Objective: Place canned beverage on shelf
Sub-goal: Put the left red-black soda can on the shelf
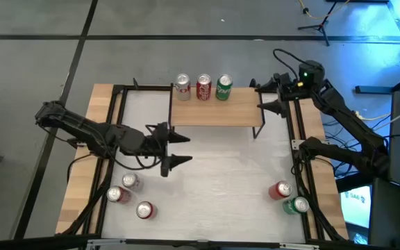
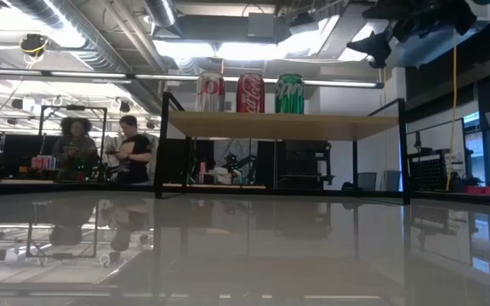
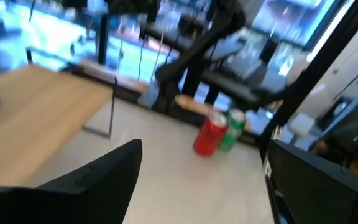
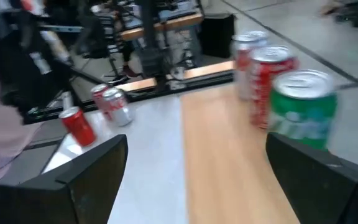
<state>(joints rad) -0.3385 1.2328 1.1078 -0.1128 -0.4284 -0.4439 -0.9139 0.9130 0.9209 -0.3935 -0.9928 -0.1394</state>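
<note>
The shelf stands at the table's far middle, a light wood top on black legs. A silver can, a red can and a green can stand upright in a row along its far edge; the low view shows them on the shelf top. My left gripper hovers open above the table, just near-left of the shelf, with nothing between its fingers. Beside the shelf's right end, raised, my right gripper is open and empty. Its wrist view looks along the plank at the green can.
Three cans lie or stand at the table's near left. A red can and a green can stand at the near right. People stand beyond the table. Wooden strips and black rails line both table sides.
</note>
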